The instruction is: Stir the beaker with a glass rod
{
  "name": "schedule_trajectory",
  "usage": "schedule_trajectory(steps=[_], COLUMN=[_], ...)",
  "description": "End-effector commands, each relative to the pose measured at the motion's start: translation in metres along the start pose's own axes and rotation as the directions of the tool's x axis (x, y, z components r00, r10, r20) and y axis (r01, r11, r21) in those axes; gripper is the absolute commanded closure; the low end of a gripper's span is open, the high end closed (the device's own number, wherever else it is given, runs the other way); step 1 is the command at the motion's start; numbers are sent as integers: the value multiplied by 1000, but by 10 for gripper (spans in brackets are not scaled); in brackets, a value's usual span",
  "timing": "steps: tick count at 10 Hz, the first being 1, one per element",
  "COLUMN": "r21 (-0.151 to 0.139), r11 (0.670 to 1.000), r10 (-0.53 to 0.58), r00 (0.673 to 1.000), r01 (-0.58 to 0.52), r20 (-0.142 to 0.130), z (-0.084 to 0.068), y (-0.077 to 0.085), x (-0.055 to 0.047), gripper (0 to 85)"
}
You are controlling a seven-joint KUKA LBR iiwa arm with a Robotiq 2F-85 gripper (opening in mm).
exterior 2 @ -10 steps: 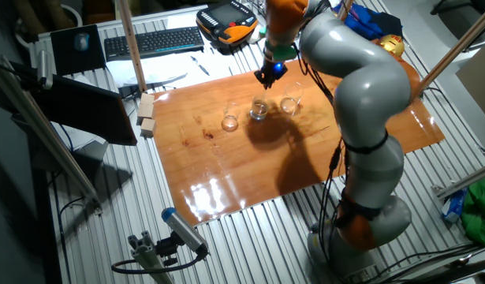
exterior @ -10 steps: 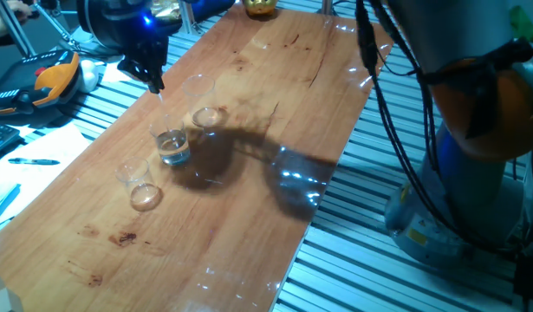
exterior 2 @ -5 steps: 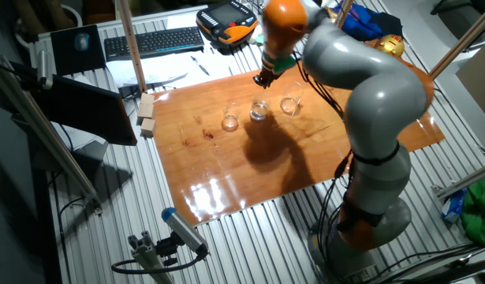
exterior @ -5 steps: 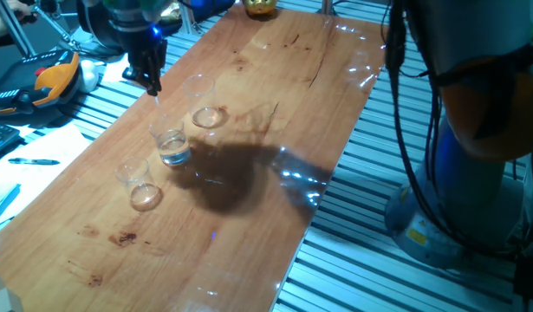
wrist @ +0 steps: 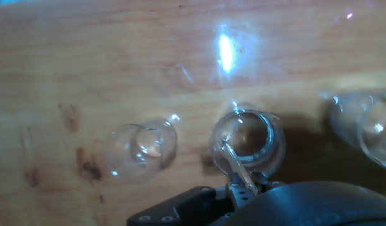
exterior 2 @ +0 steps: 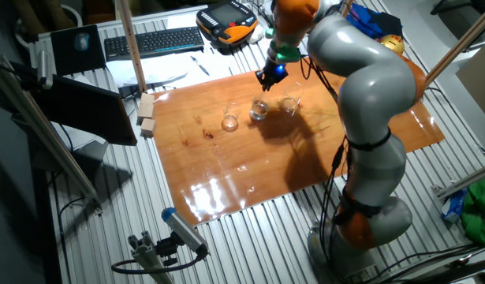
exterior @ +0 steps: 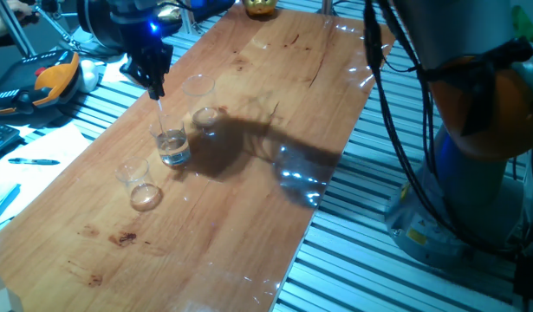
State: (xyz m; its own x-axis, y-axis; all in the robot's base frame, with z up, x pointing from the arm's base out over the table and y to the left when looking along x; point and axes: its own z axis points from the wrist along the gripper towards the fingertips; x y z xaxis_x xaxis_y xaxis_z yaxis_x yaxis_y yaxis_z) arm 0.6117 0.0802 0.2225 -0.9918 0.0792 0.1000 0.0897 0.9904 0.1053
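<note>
Since a moment ago our gripper (exterior: 153,76) has sunk slightly at upper left, fingers clamped high on the thin, fragile, slippery glass rod (exterior: 163,117), tip inside the light beaker (exterior: 172,146).

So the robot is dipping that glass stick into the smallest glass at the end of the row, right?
Not quite. The glass rod, held by the gripper, goes into the middle beaker of the three, not the smallest beaker at the end. The hand view shows this best.
</note>
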Motion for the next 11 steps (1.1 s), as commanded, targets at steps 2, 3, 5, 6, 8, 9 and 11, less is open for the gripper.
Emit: schedule_trajectory(steps=[2,3,5,6,8,9,11], r21=[145,197,260,292,236,107,-61], r11=[981,959,922,901,934,982,998], r10=[-128,-207,-314,-364,-315,-177,31], r00=[992,978,947,925,932,963,987], r01=[127,201,287,320,270,158,-22], r20=[-3,5,69,111,181,202,156], z=[-8,-10,-13,-14,-12,-6,3], y=[-1,-1,-1,0,1,1,3], x=[0,1,0,-1,-1,-2,0], gripper=[850,850,850,850,850,850,850])
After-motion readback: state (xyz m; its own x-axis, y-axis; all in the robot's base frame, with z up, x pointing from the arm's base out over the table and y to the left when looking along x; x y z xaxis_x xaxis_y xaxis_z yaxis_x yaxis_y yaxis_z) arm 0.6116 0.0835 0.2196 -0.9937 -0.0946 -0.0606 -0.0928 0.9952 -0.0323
